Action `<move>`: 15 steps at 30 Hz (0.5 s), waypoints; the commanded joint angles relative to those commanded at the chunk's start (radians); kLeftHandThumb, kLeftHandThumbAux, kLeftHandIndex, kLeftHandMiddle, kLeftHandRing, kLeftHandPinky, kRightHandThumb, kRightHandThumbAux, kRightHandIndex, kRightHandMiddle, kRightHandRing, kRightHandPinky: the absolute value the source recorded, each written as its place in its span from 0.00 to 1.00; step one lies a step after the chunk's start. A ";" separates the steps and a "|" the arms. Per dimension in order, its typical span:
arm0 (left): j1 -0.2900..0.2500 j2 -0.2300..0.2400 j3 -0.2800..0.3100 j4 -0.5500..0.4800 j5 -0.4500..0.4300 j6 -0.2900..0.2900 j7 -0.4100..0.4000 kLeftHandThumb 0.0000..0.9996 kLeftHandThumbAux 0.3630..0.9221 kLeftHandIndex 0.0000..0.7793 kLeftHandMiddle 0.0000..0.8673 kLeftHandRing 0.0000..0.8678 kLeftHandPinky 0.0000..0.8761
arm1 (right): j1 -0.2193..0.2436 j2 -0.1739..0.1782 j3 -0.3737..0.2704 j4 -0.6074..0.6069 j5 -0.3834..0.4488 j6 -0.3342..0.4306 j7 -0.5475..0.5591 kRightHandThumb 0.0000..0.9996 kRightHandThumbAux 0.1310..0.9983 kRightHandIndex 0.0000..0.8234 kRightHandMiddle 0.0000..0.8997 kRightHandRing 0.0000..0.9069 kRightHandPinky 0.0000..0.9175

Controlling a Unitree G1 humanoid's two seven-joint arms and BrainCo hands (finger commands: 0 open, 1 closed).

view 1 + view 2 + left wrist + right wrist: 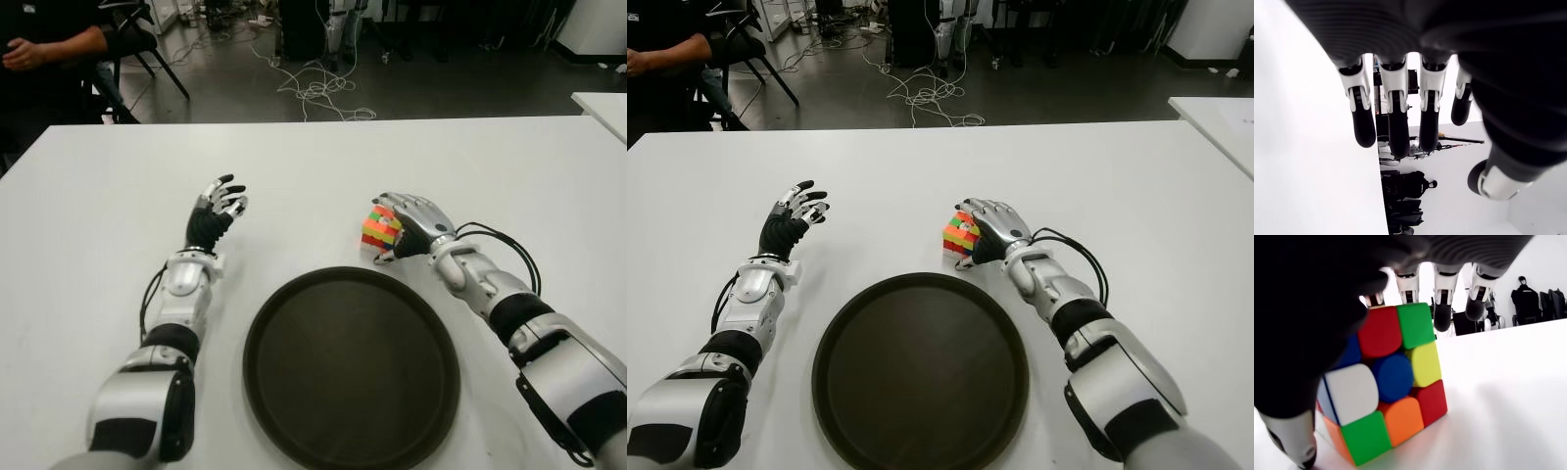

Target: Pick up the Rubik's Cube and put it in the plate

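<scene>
Cube (380,229): rigid, light, slick-faced plastic, standing on the counter (118,196) just beyond the plate (351,364). Your right hand (416,225) cups over it, fingers not yet clamped; squeeze opposite flat faces. Left hand (217,211) hovers empty, fingers spread, left of the plate.

Left hand (217,213) raised, fingers (1364,128) spread (holding nothing), right hand (416,223) cupped.
</scene>
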 joint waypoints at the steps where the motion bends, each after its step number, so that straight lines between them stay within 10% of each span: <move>1: 0.000 0.000 0.000 0.000 0.000 0.000 0.000 0.29 0.55 0.22 0.31 0.32 0.31 | 0.000 0.001 0.000 0.001 0.000 0.000 0.000 0.00 0.70 0.12 0.16 0.16 0.13; 15: 0.003 -0.003 -0.001 -0.007 0.003 0.001 0.013 0.28 0.58 0.21 0.30 0.30 0.31 | 0.002 0.000 -0.008 0.034 0.004 -0.029 -0.067 0.00 0.74 0.15 0.23 0.25 0.27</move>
